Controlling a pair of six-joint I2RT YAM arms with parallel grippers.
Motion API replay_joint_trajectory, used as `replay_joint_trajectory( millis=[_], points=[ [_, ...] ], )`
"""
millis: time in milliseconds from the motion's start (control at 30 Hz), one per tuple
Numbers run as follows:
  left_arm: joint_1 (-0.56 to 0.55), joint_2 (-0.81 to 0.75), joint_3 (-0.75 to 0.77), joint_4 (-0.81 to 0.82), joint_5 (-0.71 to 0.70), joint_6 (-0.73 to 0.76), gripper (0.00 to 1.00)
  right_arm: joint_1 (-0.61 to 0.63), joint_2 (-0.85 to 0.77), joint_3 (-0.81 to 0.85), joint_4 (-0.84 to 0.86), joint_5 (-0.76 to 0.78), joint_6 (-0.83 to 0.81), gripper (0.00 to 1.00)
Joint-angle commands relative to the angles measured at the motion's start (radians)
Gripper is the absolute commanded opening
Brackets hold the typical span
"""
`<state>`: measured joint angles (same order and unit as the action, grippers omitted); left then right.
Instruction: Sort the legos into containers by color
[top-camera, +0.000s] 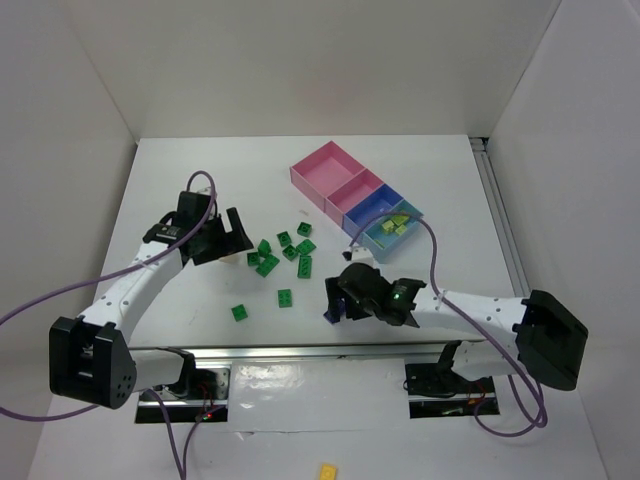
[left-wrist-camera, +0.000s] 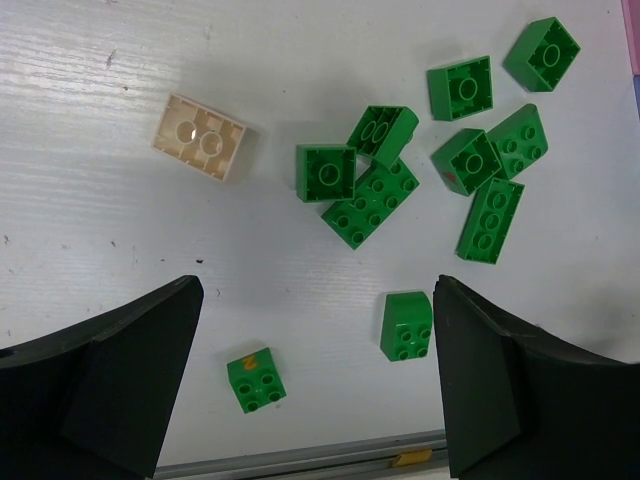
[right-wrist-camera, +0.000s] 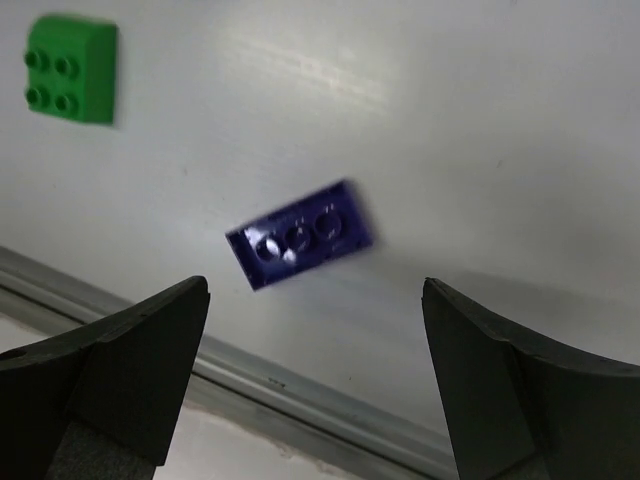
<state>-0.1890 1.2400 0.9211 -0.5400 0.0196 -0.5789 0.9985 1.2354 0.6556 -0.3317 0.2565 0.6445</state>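
Right gripper (right-wrist-camera: 315, 290) gapes wide, holding nothing, over a purple brick (right-wrist-camera: 300, 235); left gripper (left-wrist-camera: 317, 290), likewise wide and empty, hangs over green bricks (left-wrist-camera: 372, 203) and a cream brick (left-wrist-camera: 200, 137); containers (top-camera: 310, 188) sit beyond, to the right.

No text, label, brand or number reads in any view. Stud tops of the green legos (left-wrist-camera: 372, 205) on the tabletop (left-wrist-camera: 120, 250) are too small and soft to make out any embossing. One green brick (left-wrist-camera: 255, 382) near the bottom of the left wrist view carries a small yellow-orange mark on its top edge, not readable as a character.
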Motion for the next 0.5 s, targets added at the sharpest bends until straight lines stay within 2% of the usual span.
replay_joint_trajectory(
  millis=[0, 133, 267, 467],
  points=[
    [-0.006, -0.008, 0.03, -0.003, -0.01, 0.01, 0.99, 0.041, -0.037, -0.05, 0.035, -0.069, 0.208, 0.96],
    [-0.006, 0.001, 0.03, -0.003, -0.01, 0.01, 0.98, 0.042, 0.002, -0.05, 0.069, -0.088, 0.219, 0.96],
    [-0.015, 0.012, 0.041, -0.003, -0.01, 0.001, 0.98, 0.042, 0.111, -0.016, 0.088, -0.125, 0.195, 0.94],
    [-0.024, 0.032, 0.041, -0.003, -0.01, 0.001, 0.98, 0.042, 0.243, 0.09, 0.056, -0.076, 0.109, 0.9]
  ],
)
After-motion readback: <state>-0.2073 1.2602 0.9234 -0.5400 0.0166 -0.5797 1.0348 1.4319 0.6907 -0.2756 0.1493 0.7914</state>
